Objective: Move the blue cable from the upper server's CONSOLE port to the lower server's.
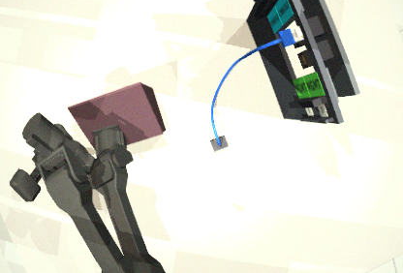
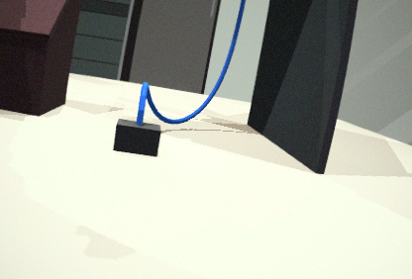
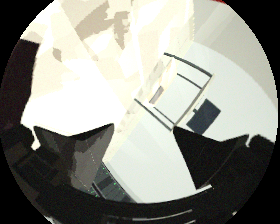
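The cable had a smooth, plastic-like surface with a slight sheen. The anchor block, at its six o'clock end in the top view, appeared matt. The maroon box presented smooth, matt faces. The rack frame resembled matt, dark-coated metal. The fingers appeared matt.

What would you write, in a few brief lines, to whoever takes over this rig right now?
Gripper: open, nothing between its fingers, away from the cable.
Cable: runs from the small block up to the server unit.
Plug: at a port there, beside the teal ports; the top view does not show clearly which server level or how deep it sits.
Done: no part of the transfer that I can confirm.
Left, apparently: squeeze the tab, pull the plug, push it into the lower CONSOLE port until it clicks, let go.
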`<state>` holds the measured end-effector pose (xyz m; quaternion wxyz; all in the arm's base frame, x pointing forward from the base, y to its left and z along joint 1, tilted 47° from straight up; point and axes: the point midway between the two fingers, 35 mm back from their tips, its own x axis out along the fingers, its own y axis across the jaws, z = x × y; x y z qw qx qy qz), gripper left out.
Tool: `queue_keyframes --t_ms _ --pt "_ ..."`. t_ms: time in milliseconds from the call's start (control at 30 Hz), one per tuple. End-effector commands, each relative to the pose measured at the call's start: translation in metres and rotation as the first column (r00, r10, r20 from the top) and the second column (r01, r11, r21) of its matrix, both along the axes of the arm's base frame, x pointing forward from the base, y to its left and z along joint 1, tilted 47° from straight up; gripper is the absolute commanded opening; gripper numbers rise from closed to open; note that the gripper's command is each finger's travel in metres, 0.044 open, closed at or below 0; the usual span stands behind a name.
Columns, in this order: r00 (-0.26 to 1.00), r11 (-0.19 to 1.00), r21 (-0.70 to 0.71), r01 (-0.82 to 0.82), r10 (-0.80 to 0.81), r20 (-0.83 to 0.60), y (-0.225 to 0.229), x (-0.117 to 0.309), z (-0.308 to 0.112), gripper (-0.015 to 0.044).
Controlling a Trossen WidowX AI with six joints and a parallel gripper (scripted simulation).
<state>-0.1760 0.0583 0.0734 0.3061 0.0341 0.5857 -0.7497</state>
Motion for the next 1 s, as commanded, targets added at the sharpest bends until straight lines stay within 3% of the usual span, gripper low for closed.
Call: queue_keyframes --t_ms 0,167,400,633,700,833,967 --pt "1.0 1.0 0.0 0.002 -0.002 0.003 0.001 0.0 0.0 0.0374" --pt "0.992 0.996 -0.021 0.087 -0.085 0.095 0.018 0.003 -0.005 0.0242" --pt "0.925 0.937 -0.05 0.345 -0.33 0.187 0.064 0.013 -0.003 0.0239" --pt "0.702 0.739 -0.081 0.669 -0.592 0.397 0.113 0.039 -0.021 0.0239" --pt "0.565 0.605 -0.072 0.793 -0.685 0.461 0.134 0.054 -0.027 0.0239" --pt "0.182 0.19 -0.043 0.981 -0.813 0.554 0.179 0.096 -0.034 0.0239" --pt "-0.213 -0.294 -0.045 0.955 -0.784 0.583 0.215 0.147 -0.035 0.0239"
